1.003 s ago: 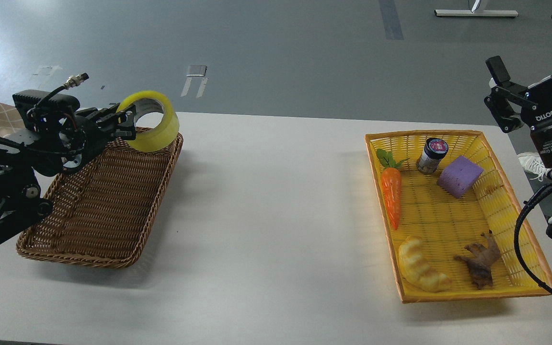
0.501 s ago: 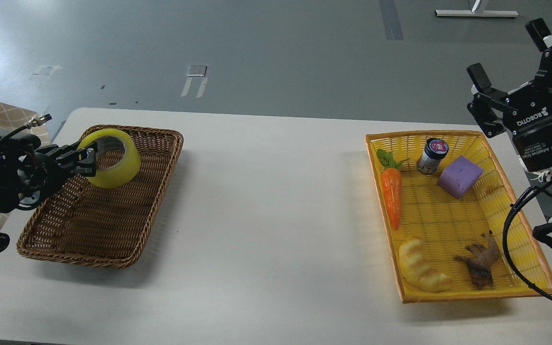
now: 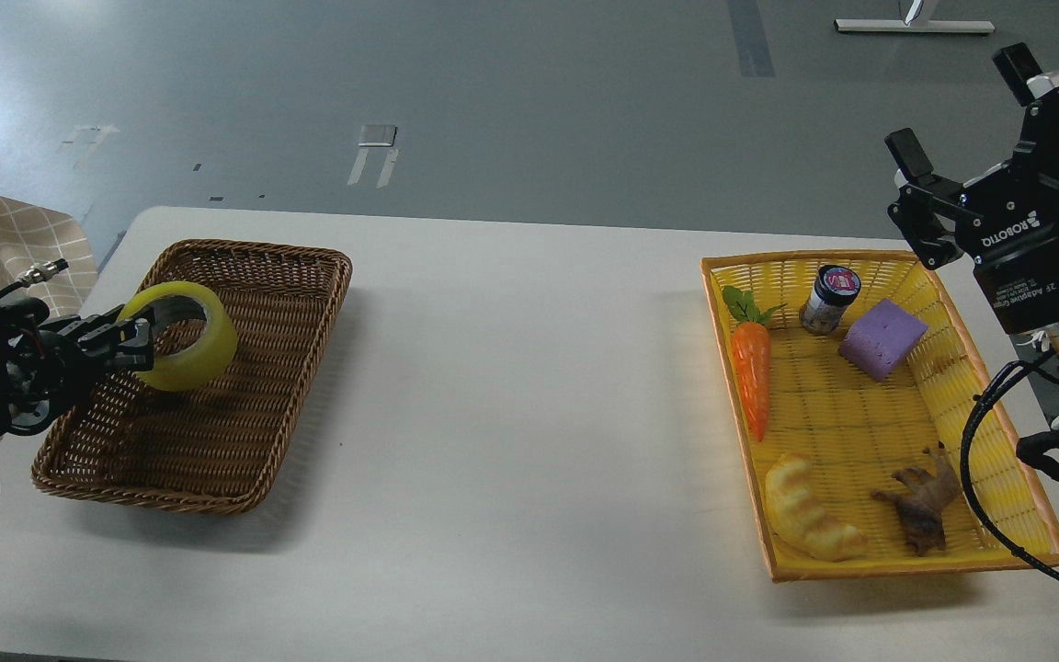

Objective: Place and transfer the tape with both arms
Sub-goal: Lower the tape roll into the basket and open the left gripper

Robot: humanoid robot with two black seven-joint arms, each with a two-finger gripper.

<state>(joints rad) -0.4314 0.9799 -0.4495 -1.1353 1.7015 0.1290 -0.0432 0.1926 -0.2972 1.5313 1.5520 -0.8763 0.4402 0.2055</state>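
Note:
The tape (image 3: pixel 187 348), a translucent yellow roll with a grey-white core, is held over the left side of the brown wicker basket (image 3: pixel 244 405). My left gripper (image 3: pixel 142 331) comes in from the left edge and is shut on the roll's near wall, one finger inside the core. I cannot tell whether the roll touches the basket floor. My right gripper (image 3: pixel 957 106) is open and empty, raised high at the far right beyond the yellow basket (image 3: pixel 1007 478), fingers pointing up and away.
The yellow basket holds a toy carrot (image 3: pixel 751 372), a small jar (image 3: pixel 828 298), a purple block (image 3: pixel 881 338), a ridged bread toy (image 3: pixel 810 519) and a brown figure (image 3: pixel 923 501). A black cable (image 3: pixel 984 487) hangs over its right rim. White tabletop (image 3: pixel 520 414) lies between the baskets.
My left gripper has carried the tape down and to the left, from above the brown basket's far rim to low over its left side. My right gripper has shifted left and down a little.

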